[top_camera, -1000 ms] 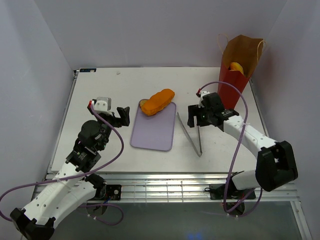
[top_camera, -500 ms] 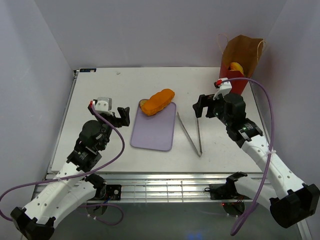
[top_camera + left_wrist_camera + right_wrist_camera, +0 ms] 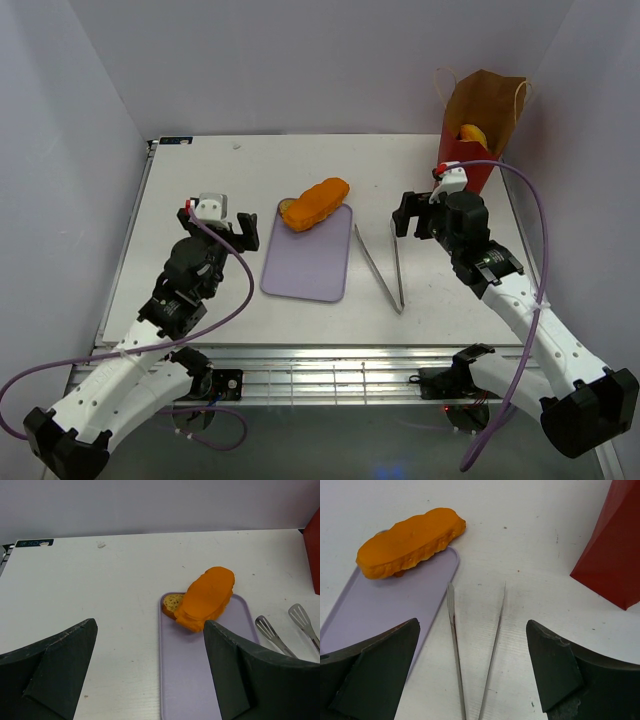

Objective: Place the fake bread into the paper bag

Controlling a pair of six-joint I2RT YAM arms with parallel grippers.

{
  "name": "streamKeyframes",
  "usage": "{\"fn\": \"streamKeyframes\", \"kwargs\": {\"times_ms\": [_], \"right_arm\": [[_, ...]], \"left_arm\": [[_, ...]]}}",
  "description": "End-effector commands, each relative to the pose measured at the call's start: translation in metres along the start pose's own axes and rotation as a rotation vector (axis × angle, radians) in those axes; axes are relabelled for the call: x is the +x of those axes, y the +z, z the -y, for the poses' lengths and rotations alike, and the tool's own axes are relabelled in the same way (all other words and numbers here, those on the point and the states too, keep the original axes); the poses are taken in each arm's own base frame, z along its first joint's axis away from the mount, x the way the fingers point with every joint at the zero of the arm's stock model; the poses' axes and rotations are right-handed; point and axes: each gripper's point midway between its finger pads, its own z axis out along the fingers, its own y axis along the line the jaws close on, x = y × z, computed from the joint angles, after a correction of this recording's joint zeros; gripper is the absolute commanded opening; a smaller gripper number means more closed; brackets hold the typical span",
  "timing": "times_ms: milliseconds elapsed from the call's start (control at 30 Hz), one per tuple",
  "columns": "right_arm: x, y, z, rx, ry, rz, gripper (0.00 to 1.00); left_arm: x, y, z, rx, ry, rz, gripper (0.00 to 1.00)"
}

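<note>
A long orange-brown loaf (image 3: 316,202) lies across the far end of the lavender tray (image 3: 308,262), with a small tan piece (image 3: 288,206) tucked under its left end. The loaf also shows in the left wrist view (image 3: 206,597) and the right wrist view (image 3: 410,542). The paper bag (image 3: 474,130) stands upright at the far right, with an orange pastry (image 3: 471,134) showing inside. My left gripper (image 3: 232,228) is open and empty, left of the tray. My right gripper (image 3: 412,217) is open and empty above the metal tongs (image 3: 385,265).
The tongs (image 3: 472,655) lie open on the white table (image 3: 200,180) between the tray and the bag. The bag's red corner shows in the right wrist view (image 3: 615,555). Grey walls close in on the left, back and right.
My right arm swung up and to the right, away from the tongs, then settled. My left gripper shifted slightly. The loaf, tray and tongs have not moved.
</note>
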Motion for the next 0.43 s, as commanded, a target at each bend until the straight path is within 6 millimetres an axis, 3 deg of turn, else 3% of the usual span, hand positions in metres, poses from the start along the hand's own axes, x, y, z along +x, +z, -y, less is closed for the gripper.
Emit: {"fn": "streamKeyframes", "kwargs": {"times_ms": [0, 400], "right_arm": [[-0.009, -0.005, 0.007, 0.044, 0.017, 0.040, 0.92], [0.002, 0.001, 0.009, 0.061, 0.016, -0.005, 0.93]], "left_arm": [[0.002, 0.001, -0.004, -0.024, 0.015, 0.000, 0.98], [0.009, 0.006, -0.001, -0.021, 0.024, -0.030, 0.98]]}}
